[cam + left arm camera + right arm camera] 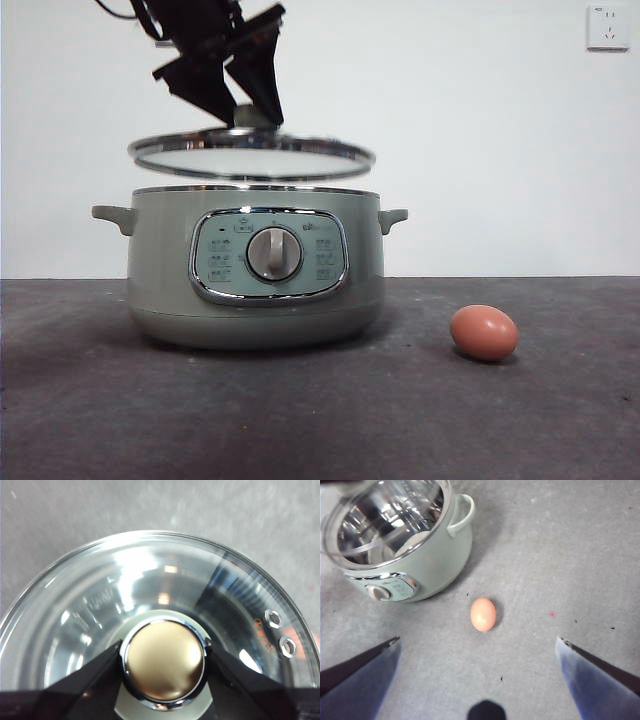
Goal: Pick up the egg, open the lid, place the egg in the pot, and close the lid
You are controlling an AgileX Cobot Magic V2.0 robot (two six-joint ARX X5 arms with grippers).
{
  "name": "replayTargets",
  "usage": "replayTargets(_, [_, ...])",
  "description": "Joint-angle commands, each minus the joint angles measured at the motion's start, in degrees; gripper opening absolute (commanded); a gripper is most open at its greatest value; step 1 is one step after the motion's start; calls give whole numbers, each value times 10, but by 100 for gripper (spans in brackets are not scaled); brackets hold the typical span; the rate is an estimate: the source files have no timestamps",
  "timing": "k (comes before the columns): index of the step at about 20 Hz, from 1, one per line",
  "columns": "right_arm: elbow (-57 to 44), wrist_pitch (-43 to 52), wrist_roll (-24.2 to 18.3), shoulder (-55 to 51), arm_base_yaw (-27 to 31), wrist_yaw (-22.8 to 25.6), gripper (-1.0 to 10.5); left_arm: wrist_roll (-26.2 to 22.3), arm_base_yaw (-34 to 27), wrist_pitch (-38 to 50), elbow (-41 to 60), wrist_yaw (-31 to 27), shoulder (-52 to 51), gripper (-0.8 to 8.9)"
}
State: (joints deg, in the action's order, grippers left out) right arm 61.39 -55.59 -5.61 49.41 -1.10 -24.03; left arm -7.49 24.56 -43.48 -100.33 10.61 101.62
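The sage-green pot (255,265) stands on the dark table, left of centre. Its glass lid (250,155) hangs level a short way above the pot's rim, held by its knob (164,660) with my left gripper (164,662) shut on it from above (232,88). The brown-orange egg (484,332) lies on the table to the right of the pot, apart from it. My right gripper (477,652) hovers open high over the egg (483,614), its jaws spread wide. The pot (420,565) and the lifted lid (385,515) also show in the right wrist view.
A white wall stands behind the table, with a socket (608,26) at its upper right. The grey table surface (320,420) stretches in front of the pot and around the egg.
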Motion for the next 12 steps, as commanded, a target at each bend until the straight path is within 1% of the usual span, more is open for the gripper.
replayTargets(1, [3, 12, 1, 16, -1, -2, 594, 0, -2, 7, -20, 3, -40, -8])
replayTargets(4, [3, 30, 11, 58, -8, -2, 593, 15, -17, -2, -20, 3, -97, -8])
replayTargets(7, [3, 53, 11, 118, -43, 1, 593, 15, -43, -26, -20, 3, -165, -8])
replayTargets(12, [3, 128, 11, 240, -127, 70, 594, 10, -89, -85, -10, 3, -266, -8])
